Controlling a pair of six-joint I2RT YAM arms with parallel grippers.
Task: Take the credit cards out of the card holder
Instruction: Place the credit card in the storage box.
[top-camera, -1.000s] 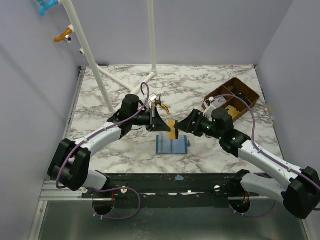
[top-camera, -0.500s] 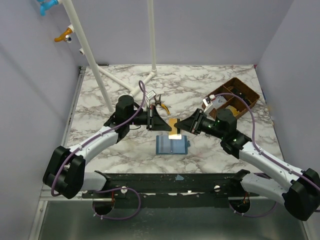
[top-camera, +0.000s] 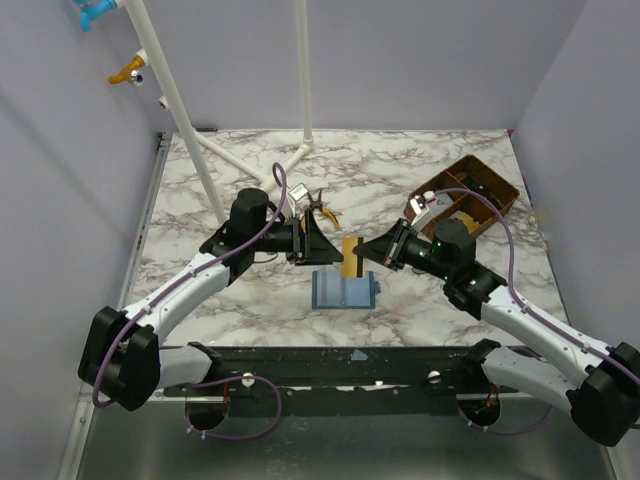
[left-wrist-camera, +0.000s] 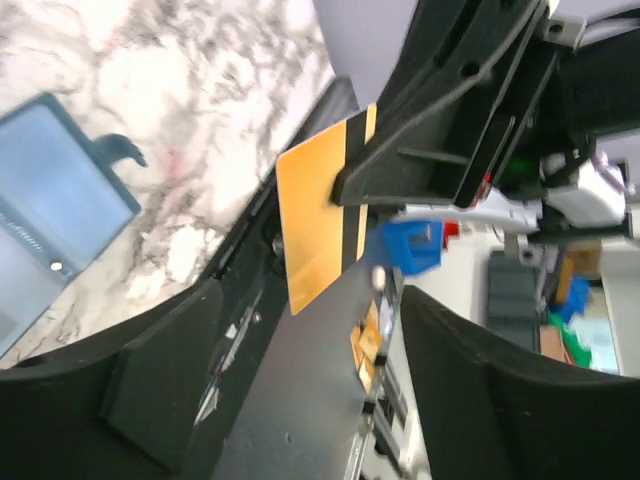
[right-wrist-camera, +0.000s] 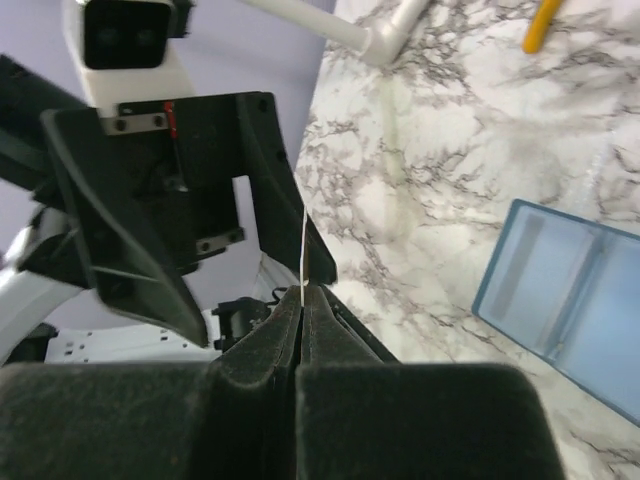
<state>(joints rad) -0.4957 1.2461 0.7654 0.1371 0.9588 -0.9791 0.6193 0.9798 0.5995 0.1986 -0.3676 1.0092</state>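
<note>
Between the arms, the right gripper (top-camera: 362, 252) jaws are pinched closed on one edge of an orange credit card (left-wrist-camera: 312, 225), holding it upright off the table. The left gripper (top-camera: 326, 243) jaws are spread apart, facing the card. The card holder (top-camera: 343, 290) lies open on the marble table (top-camera: 230, 290) just below. A brown tray (top-camera: 483, 186) sits well apart, far right.

Card holder (left-wrist-camera: 50, 210) cropped by frame edge (both wrist views).

Overhead, opposed wrist close-ups (sharing card (left-wrist-camera: 315, 225))
</note>
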